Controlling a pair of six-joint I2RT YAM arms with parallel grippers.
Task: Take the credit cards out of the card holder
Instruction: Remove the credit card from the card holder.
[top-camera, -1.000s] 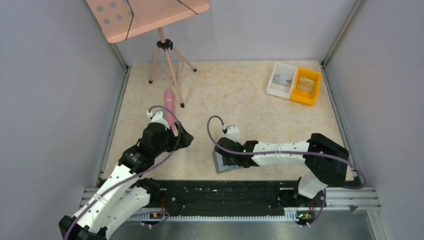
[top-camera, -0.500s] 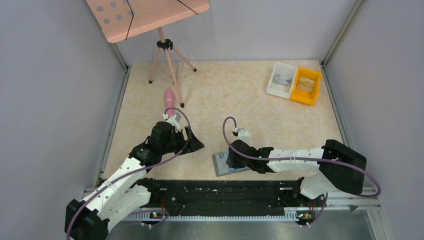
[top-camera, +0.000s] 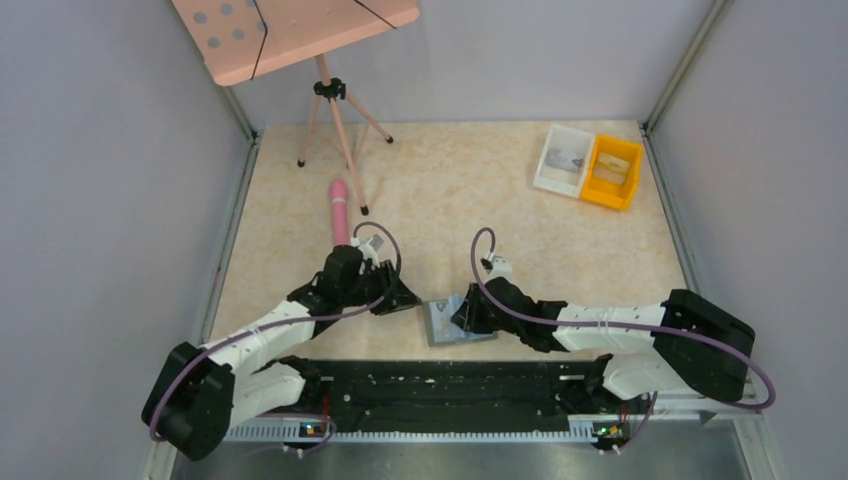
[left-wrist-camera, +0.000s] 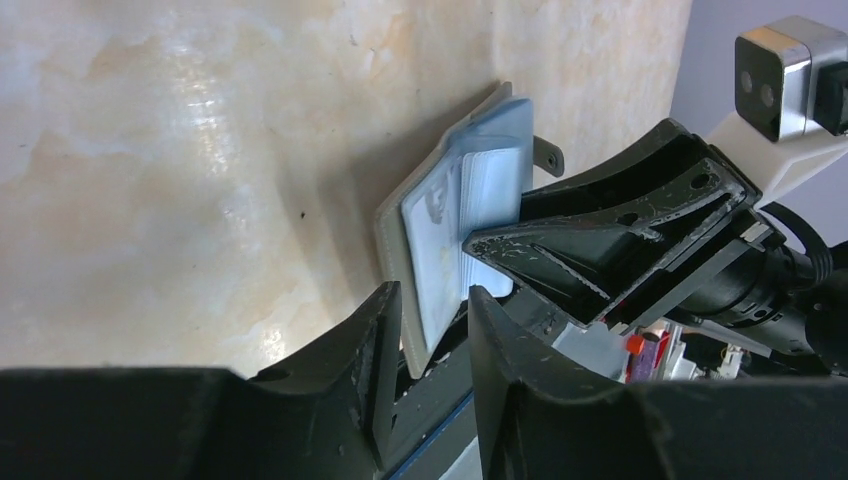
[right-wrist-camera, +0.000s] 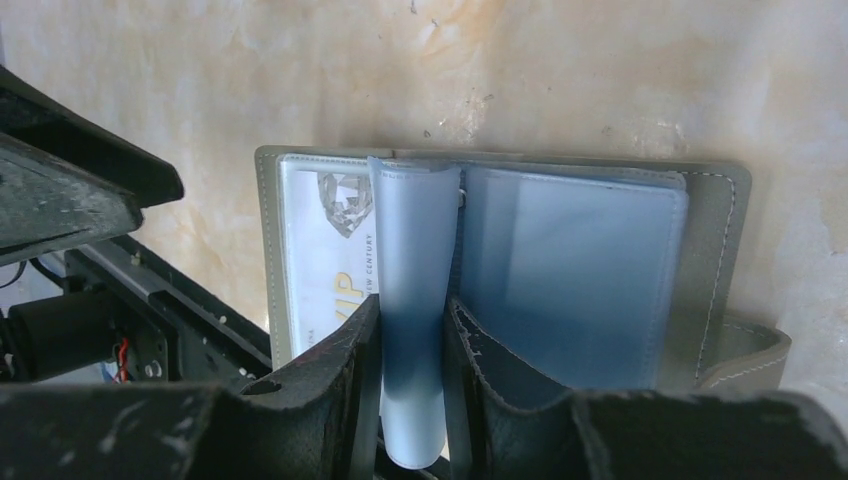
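The card holder (top-camera: 441, 322) lies open near the table's front edge, with a grey cover (right-wrist-camera: 722, 250) and pale blue inner panels. A white card (right-wrist-camera: 318, 250) with gold lettering sits in its left pocket. My right gripper (right-wrist-camera: 412, 325) is shut on a pale blue inner leaf (right-wrist-camera: 410, 230) and holds it upright from the spine. My left gripper (left-wrist-camera: 432, 325) reaches in from the left. Its fingers stand narrowly either side of the card holder's (left-wrist-camera: 440, 230) left flap corner, and contact is unclear. In the top view, the right gripper is over the holder and the left is at its left edge.
A white bin (top-camera: 563, 158) and a yellow bin (top-camera: 613, 171) stand at the back right. A pink tripod (top-camera: 335, 120) and a pink cylinder (top-camera: 339, 205) are at the back left. The black mounting rail (top-camera: 440, 385) runs just in front of the holder.
My left arm has swung right, toward the front, to the holder's left edge, its jaws narrowing. My right gripper has turned almost in place, uncovering the holder's left half.
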